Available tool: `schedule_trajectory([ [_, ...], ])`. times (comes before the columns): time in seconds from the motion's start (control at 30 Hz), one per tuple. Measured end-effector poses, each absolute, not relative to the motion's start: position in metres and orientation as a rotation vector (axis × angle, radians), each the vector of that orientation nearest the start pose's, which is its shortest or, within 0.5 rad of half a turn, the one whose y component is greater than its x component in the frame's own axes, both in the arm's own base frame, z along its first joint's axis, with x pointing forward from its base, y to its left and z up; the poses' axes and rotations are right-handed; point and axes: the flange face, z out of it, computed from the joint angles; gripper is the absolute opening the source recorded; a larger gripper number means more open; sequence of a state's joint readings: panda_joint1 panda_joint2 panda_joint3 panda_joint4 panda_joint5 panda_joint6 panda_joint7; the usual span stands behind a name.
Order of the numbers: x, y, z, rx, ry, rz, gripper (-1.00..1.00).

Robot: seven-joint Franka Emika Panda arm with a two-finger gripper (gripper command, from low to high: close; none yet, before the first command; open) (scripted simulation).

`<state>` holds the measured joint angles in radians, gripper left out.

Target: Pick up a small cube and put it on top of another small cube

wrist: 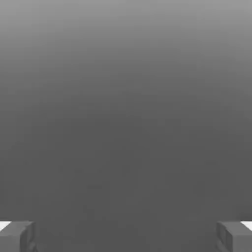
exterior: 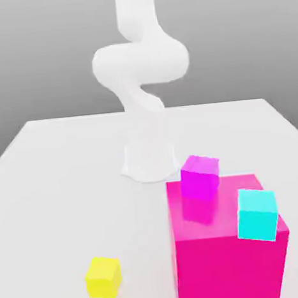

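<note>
Magenta-purple cube (exterior: 200, 177) is your stacking target, and it stands high up, not on the table (exterior: 52, 186).

Going from the near edge outward in the exterior view, you first meet a small yellow cube (exterior: 103, 278). It sits alone on the table, toward the exterior view's left. Just beside it, on the exterior view's right, rises a big hot-pink block (exterior: 226, 259), much larger than any cube.

Two small cubes rest on the block's top face. A cyan cube (exterior: 256, 215) sits at the near edge, toward the exterior view's right. The magenta-purple cube is farther back, at the block's far corner toward the exterior view's left. The two are apart, not touching.

Behind the block stands the white base (exterior: 147, 158) of the arm (exterior: 140, 62), which twists upward out of the picture.

In the hand view the gripper (wrist: 126, 236) is released. Its two grey fingers (wrist: 17, 236) are spread wide with nothing between them, and beyond them is plain grey background. The hand looks to be pointed away from the table, so the step in hand seems to be the first approach.

To do it well, tilt the hand down until the table fills that view. Keep the fingers wide and square to the faces of the cube you lift. When you carry it over, come in from above, clear of the cyan cube. The target's perch at the block's corner leaves little room for error.
</note>
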<state>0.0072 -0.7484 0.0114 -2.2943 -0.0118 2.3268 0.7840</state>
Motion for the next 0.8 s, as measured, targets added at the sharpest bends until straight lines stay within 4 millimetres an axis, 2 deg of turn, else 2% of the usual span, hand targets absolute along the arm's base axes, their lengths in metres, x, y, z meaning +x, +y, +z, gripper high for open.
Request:
schedule_trajectory([
  [0.07, 0.389, 0.033, 0.667, -2.554, 0.919, -0.956, 0.0],
  [0.2, 0.424, 0.094, 0.586, -2.701, 0.745, -0.781, 0.0],
  [0.27, 0.433, 0.125, 0.543, -2.767, 0.652, -0.688, 0.0],
  [0.37, 0.434, 0.171, 0.476, -2.854, 0.507, -0.544, 0.0],
  [0.47, 0.421, 0.214, 0.41, -2.928, 0.358, -0.396, 0.0],
  [0.53, 0.406, 0.238, 0.366, -2.971, 0.261, -0.294, 0.0],
  [0.6, 0.384, 0.259, 0.321, -3.008, 0.176, -0.185, 0.0],
  [0.63, 0.367, 0.272, 0.298, -3.026, 0.114, -0.129, 0.0],
  [0.7, 0.335, 0.285, 0.254, -3.059, 0.044, -0.016, 0.0],
  [0.73, 0.322, 0.281, 0.231, -3.078, 0.062, 0.041, 0.0],
  [0.8, 0.309, 0.251, 0.193, -3.108, 0.223, 0.128, 0.0],
])
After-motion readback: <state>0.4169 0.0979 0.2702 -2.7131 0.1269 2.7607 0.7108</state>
